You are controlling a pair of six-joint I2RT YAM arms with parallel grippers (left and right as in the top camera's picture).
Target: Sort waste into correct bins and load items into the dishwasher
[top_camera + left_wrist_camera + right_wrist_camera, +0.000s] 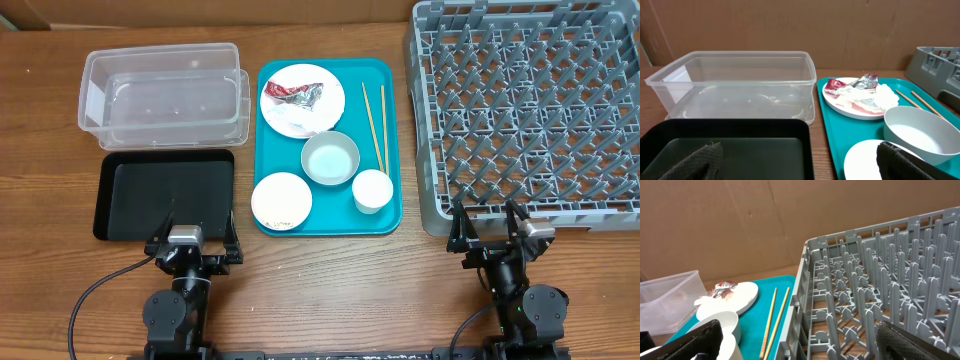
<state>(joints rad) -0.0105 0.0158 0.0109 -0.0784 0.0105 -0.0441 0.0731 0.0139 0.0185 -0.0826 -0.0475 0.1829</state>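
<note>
On the teal tray [332, 212], between one clear tub [165, 50] and one black tray [165, 195] left and one rack [530, 110] right: one plate [330, 95] bearing wrapper [293, 93] and napkin [300, 122], one bowl [330, 158], one dish [281, 200], one cup [372, 190], two chopsticks [370, 128]. My left gripper [193, 243] and right gripper [497, 232] gape wide, empty.

Teal tray [332, 212] on a wooden table [330, 290] (brown cardboard wall [790, 25] behind it)

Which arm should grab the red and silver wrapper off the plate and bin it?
Left. The left gripper sits open by the black tray and clear tub, nearer the wrapper; the right gripper faces the dish rack.
</note>
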